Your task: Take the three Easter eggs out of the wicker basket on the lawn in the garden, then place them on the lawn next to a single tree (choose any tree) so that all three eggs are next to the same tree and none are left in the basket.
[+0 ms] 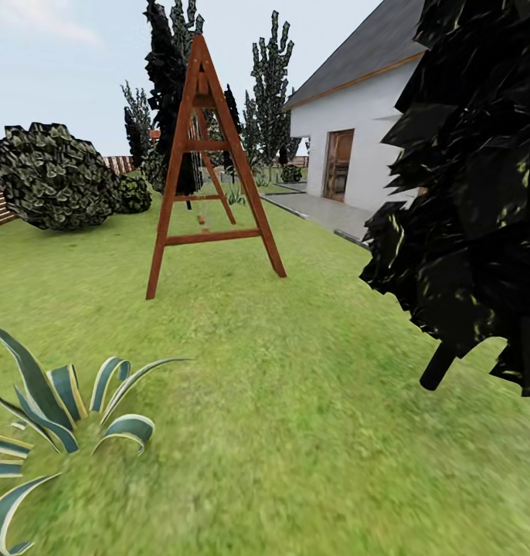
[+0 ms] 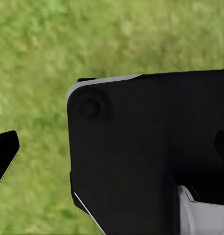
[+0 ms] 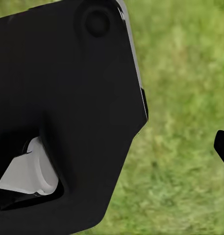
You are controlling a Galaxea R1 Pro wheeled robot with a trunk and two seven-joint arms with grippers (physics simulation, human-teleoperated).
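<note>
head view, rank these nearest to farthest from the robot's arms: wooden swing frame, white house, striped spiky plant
1. striped spiky plant, low at the left, closest.
2. wooden swing frame, mid-lawn, ahead and slightly left.
3. white house, far back on the right.

The head camera is looking forward across the lawn [image 1: 296, 401] from standing height, facing a wooden swing frame [image 1: 207, 170] and the white house [image 1: 358, 131] further back, with a dark-leaved tree [image 1: 473, 193] crowding in close at the right and a striped spiky plant [image 1: 56, 417] near at the lower left. The 2 wrist cameras are pointing down at grass [image 2: 43, 58] from close by, each partly blocked by black robot housing [image 3: 67, 112]. All 3 views are sharing the lawn.
</note>
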